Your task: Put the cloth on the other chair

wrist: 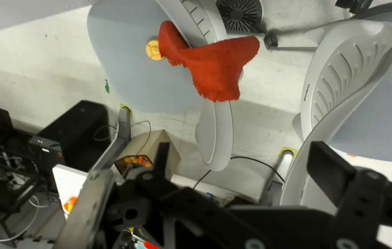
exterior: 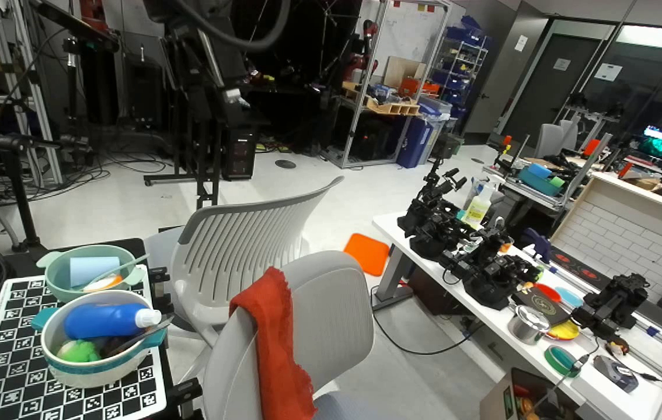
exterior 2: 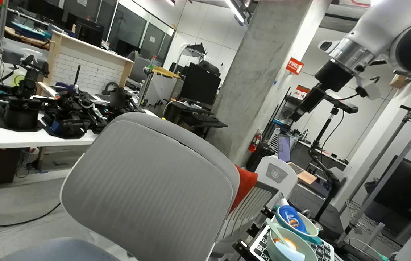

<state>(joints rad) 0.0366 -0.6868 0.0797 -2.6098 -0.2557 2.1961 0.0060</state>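
At the left in an exterior view, a flat board with a black-and-white square pattern [exterior: 13,344] bears two bowls: a round pale green bowl [exterior: 58,274] and, nearer the camera, a white bowl with a teal band [exterior: 91,376] holding a blue bottle with a white cap [exterior: 100,321].

To their right stands a light grey chair with its slatted back showing [exterior: 249,256]. Just beside it, nearer the camera, is a grey chair with its padded side showing [exterior: 331,315], and over the edge of that backrest hangs the long, limp orange-red fabric cloth [exterior: 278,350]. Its long axis runs mostly up and down: the upper end bends over the edge, the lower end points down and slightly right. The cloth is plain, matte and softly creased, with a frayed border. In the wrist view it spreads wider, one lobe pointing left above the grey-blue seat [wrist: 137,76], one right, and a ragged flap pointing down the picture.

Farther right in an exterior view, a flat orange square [exterior: 366,254] lies on the floor, then a long white table [exterior: 605,399].

In the wrist view, the black gripper [wrist: 241,152] has its two fingers spread wide apart. In an exterior view it hangs from the white arm [exterior 2: 390,32], apart from the cloth.
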